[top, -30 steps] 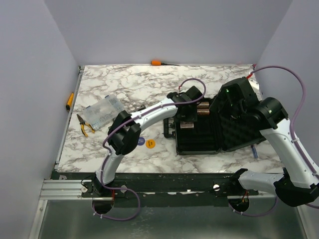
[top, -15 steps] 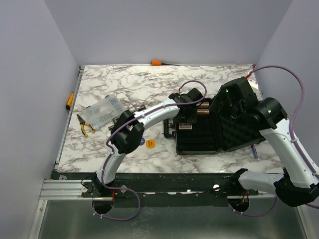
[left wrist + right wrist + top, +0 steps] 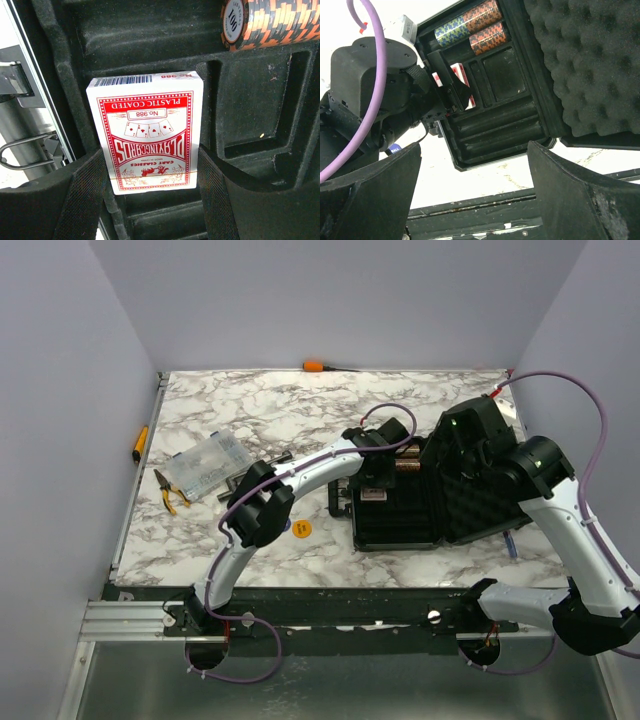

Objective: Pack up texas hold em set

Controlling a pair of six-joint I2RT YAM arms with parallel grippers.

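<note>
The black case [image 3: 400, 525] lies open on the table, its foam-lined lid [image 3: 485, 490] tipped back to the right. My left gripper [image 3: 150, 195] is shut on the red-backed card deck [image 3: 145, 132] and holds it over a slot in the case tray [image 3: 260, 115]. In the top view that gripper [image 3: 375, 478] is over the tray's left side. Chip stacks [image 3: 477, 27] lie in the rear slots, one orange stack [image 3: 272, 20] just beyond the deck. An orange disc [image 3: 302, 528] and a blue disc [image 3: 395, 150] lie on the table left of the case. My right gripper [image 3: 472, 195] is open and empty by the lid.
A clear plastic box [image 3: 205, 466] and pliers [image 3: 168, 490] lie at the left. An orange-handled tool [image 3: 315, 366] rests at the back edge and another [image 3: 140, 443] at the left edge. A metal latch [image 3: 22, 150] sticks out from the case's left side.
The left arm's elbow has swung to the right and now covers most of the blue disc. Its gripper has stayed over the tray with the deck. The right arm has not moved.
</note>
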